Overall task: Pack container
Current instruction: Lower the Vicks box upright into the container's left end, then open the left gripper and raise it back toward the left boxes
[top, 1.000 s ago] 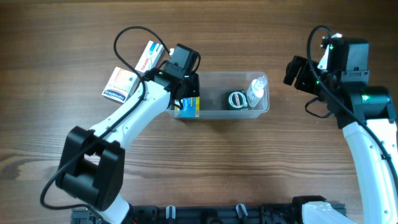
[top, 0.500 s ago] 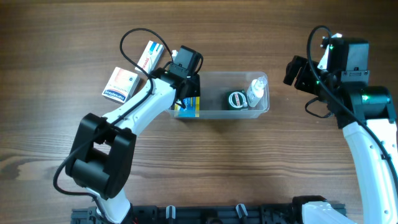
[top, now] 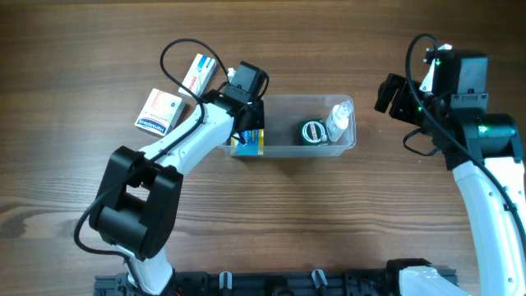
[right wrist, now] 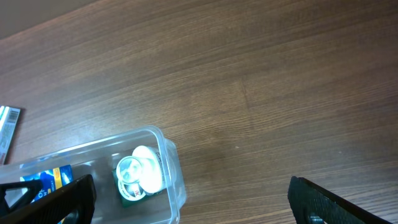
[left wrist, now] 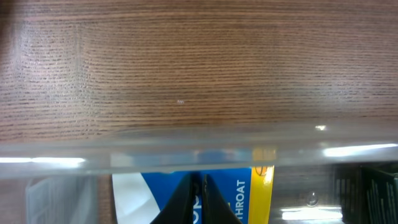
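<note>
Well, clear, shallow, round-cornered container (top: 283, 123)

White shells, black joints on left arm (top: 177, 148) and right arm (top: 485, 196). Black left hand (left wrist: 200, 200), right hand (right wrist: 189, 194). Black cable (top: 168, 51) loops off wrists. Green LED (top: 483, 127) on right arm.

Four boxes (top: 160, 112) (top: 200, 74) (top: 249, 143); one bottle (top: 338, 120), container (top: 283, 122)

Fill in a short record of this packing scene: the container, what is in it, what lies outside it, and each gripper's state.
container: clear tub, mid-table
inside: blue and yellow box, square dark green box, small bottle
outside: flat box and slim box, both left of the container
left gripper: shut, over the blue and yellow box
right gripper: open, empty, off the container's right end
</note>
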